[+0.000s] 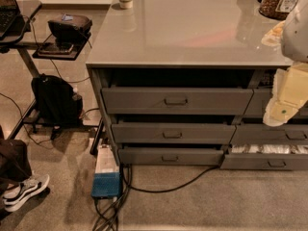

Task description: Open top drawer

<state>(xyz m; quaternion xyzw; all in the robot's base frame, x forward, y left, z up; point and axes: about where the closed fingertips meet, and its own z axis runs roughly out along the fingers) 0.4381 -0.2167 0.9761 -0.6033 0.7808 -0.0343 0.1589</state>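
Broadly, a grey countertop (192,28) fills the upper middle of the frame, and two stacks of grey drawers sit under it. The top drawer (139,101) is the widest and deepest front of the left stack, just below the counter's edge, with a dark gap above it. None of its inside shows, so I judge that the pull has not properly begun. Two shallower drawers (144,133) lie beneath it. The narrower right-hand stack (269,134) runs off the right edge, and its lowest drawer (269,161) stands out with pale contents showing.

The robot's pale arm (294,85) hangs at the right edge of the frame, in front of that narrower stack. The gripper (276,113) is at its lower end, well apart from the top drawer's middle. It is open.

The small rectangular handle (175,100) sits centred on the top drawer's front, left of the gripper and slightly higher. To do this step well, the gripper should travel left across the frame and meet that handle squarely. It should not stop at the similar handle (172,134) of the drawer below or at those of the right stack. Because the grip sits at the centre, a straight pull toward the camera should keep the wide front from skewing. The cable (163,189) on the floor at lower centre is a hazard for the base if it repositions.
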